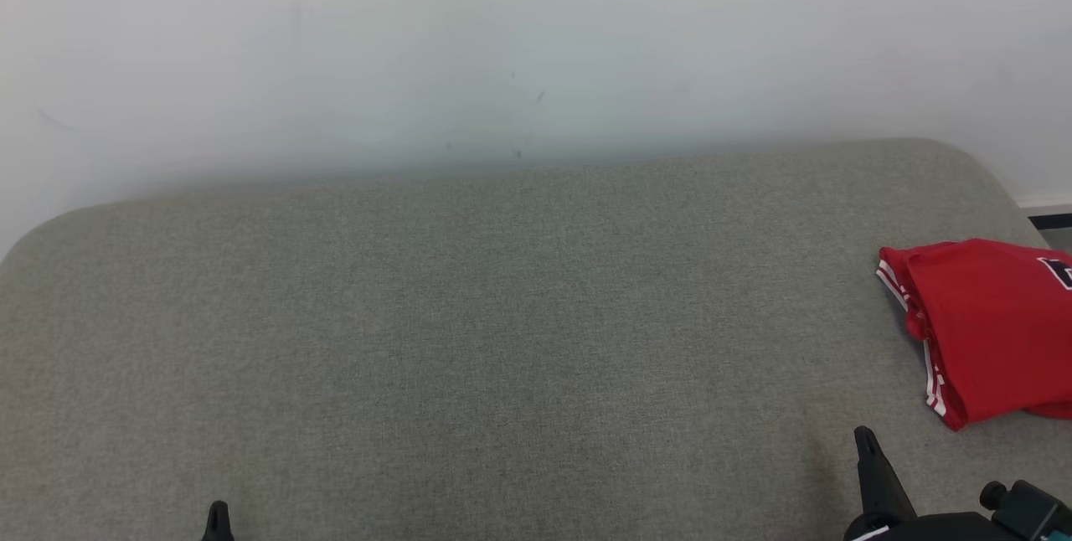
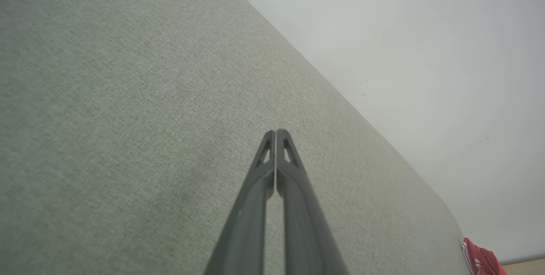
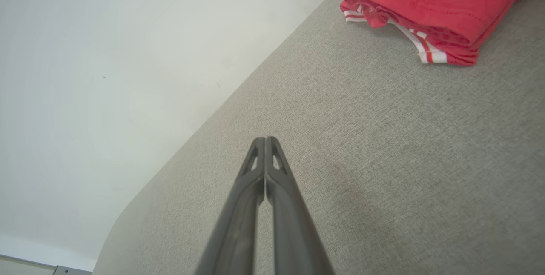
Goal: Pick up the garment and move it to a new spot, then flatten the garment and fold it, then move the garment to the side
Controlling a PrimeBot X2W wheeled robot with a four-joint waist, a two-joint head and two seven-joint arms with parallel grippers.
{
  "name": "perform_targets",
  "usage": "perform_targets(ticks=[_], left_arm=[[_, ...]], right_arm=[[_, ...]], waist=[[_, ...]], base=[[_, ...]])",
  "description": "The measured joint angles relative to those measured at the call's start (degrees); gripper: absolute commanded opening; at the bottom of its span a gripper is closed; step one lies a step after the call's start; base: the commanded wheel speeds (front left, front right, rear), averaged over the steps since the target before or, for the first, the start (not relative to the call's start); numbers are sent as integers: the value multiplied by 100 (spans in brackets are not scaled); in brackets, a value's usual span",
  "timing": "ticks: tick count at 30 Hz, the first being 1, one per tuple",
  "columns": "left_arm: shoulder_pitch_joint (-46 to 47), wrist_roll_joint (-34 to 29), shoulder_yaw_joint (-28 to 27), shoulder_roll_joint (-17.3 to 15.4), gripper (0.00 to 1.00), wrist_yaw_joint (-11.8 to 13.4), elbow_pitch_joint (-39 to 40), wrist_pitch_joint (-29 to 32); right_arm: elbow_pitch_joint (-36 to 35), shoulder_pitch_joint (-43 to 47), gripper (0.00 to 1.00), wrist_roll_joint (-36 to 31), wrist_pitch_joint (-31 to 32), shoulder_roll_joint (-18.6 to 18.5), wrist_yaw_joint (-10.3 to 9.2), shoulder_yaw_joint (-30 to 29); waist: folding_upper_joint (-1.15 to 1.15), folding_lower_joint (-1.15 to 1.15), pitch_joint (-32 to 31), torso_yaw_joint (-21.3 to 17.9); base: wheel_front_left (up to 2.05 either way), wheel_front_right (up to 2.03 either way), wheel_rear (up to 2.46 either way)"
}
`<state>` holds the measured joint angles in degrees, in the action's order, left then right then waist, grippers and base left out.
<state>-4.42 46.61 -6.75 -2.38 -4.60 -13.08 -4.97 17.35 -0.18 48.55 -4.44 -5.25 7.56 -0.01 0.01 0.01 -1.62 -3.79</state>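
The garment [image 1: 988,327] is red with white striped trim and lies folded at the right edge of the grey-green cushion [image 1: 502,315]. The right wrist view shows the garment [image 3: 425,7] at its top right, and a corner of the garment [image 2: 479,260] peeks in at the bottom right of the left wrist view. My right gripper [image 1: 864,439] sits low at the right, a short way in front of the garment and not touching it; its fingertips [image 3: 265,141] are pressed together and hold nothing. My left gripper [image 1: 218,512] is at the lower left, shut and empty [image 2: 276,132], far from the garment.
A pale wall [image 1: 502,47] rises directly behind the cushion. The cushion's right rear corner is rounded, with a strip of floor and skirting [image 1: 1047,218] beyond it. Bare fabric spreads across the middle and left.
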Motion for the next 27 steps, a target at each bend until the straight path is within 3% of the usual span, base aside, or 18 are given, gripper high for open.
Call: perform_targets(ticks=[27], left_arm=[[404, 1802, 10, -15, 0, -102, -35, 458]], right_arm=[[-130, -238, 0, 1728, 445, 89, -1, -263]], waist=[[0, 0, 56, 119]], base=[[0, 0, 0]])
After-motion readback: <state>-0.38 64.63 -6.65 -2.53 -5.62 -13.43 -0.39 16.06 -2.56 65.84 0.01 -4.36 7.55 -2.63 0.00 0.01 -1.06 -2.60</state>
